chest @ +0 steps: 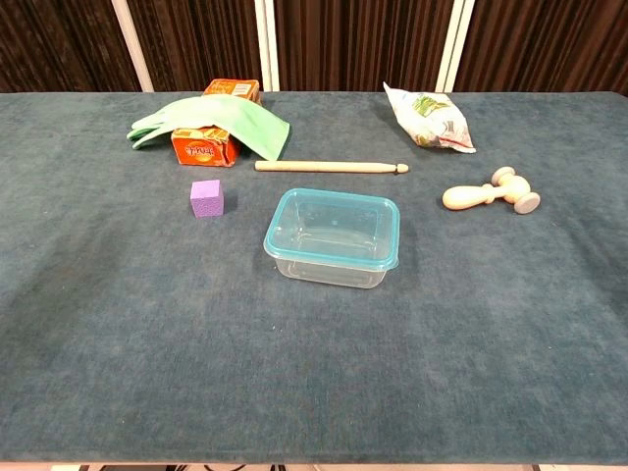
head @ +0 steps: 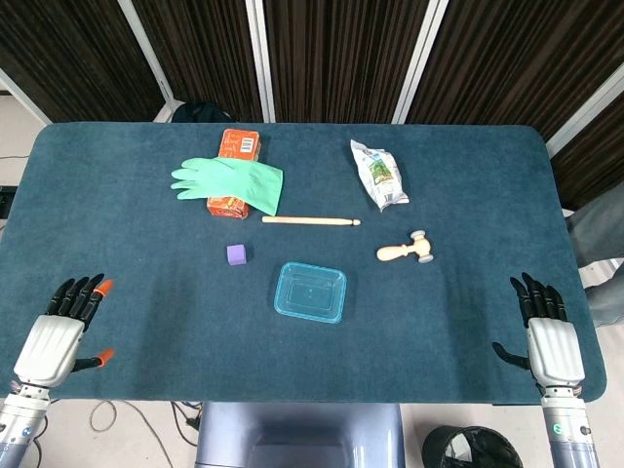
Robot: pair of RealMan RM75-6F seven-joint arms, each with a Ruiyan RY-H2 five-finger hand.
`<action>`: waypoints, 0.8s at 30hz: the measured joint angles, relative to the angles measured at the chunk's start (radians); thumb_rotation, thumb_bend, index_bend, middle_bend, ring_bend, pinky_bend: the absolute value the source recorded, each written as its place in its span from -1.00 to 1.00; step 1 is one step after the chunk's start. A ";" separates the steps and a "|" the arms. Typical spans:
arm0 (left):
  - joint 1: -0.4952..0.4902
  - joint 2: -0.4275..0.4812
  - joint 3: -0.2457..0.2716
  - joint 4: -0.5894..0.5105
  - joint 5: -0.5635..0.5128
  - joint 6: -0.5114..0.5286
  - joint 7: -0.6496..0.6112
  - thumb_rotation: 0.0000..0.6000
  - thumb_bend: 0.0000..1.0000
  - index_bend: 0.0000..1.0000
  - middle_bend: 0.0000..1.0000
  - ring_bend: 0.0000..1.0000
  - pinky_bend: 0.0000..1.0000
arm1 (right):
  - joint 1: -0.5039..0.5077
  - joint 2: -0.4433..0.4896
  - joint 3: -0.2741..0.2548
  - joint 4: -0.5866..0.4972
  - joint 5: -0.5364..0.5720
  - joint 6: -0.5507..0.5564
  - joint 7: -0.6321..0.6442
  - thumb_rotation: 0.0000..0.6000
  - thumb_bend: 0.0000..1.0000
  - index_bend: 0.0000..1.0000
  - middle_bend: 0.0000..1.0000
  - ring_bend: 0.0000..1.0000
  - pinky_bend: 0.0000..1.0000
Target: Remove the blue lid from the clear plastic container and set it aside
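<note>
The clear plastic container (head: pixel 310 292) (chest: pixel 333 238) sits near the middle of the table, with its blue lid (head: pixel 310 290) (chest: pixel 334 226) seated on top. My left hand (head: pixel 60 331) hovers at the near left corner, fingers spread, holding nothing. My right hand (head: pixel 548 333) hovers at the near right corner, fingers spread and empty. Both hands are far from the container. Neither hand shows in the chest view.
A purple cube (head: pixel 236 254) (chest: pixel 206 197) lies left of the container. Behind it lie a wooden stick (head: pixel 310 221) (chest: pixel 331 167), a green glove (head: pixel 230 181) (chest: pixel 211 124) over an orange box (head: pixel 234 146) (chest: pixel 201 149), a snack bag (head: pixel 378 174) (chest: pixel 429 119) and a small wooden mallet (head: pixel 406 250) (chest: pixel 489 194).
</note>
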 measured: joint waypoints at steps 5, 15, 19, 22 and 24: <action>0.003 0.003 -0.007 -0.005 -0.001 -0.012 0.003 1.00 -0.90 -1.00 -1.00 -1.00 -0.97 | -0.001 0.000 0.002 -0.003 0.004 -0.003 -0.001 1.00 -0.54 -1.00 -1.00 -1.00 -1.00; 0.002 0.015 -0.021 -0.033 -0.010 -0.046 0.006 1.00 -0.90 -1.00 -1.00 -1.00 -0.97 | -0.004 0.000 0.003 -0.015 -0.003 0.000 -0.001 1.00 -0.54 -1.00 -1.00 -1.00 -1.00; -0.020 0.014 -0.044 -0.067 -0.019 -0.076 0.031 1.00 -0.91 -1.00 -1.00 -1.00 -0.96 | -0.004 0.001 0.002 -0.017 0.000 -0.006 0.000 1.00 -0.54 -1.00 -1.00 -1.00 -1.00; -0.051 0.009 -0.072 -0.106 -0.038 -0.117 0.068 1.00 -0.91 -1.00 -1.00 -1.00 -0.96 | -0.003 0.001 0.002 -0.017 0.001 -0.009 0.000 1.00 -0.54 -1.00 -1.00 -1.00 -1.00; -0.081 0.001 -0.099 -0.141 -0.069 -0.159 0.103 1.00 -0.91 -1.00 -1.00 -1.00 -0.96 | -0.003 0.001 0.003 -0.018 0.002 -0.012 0.002 1.00 -0.54 -1.00 -1.00 -1.00 -1.00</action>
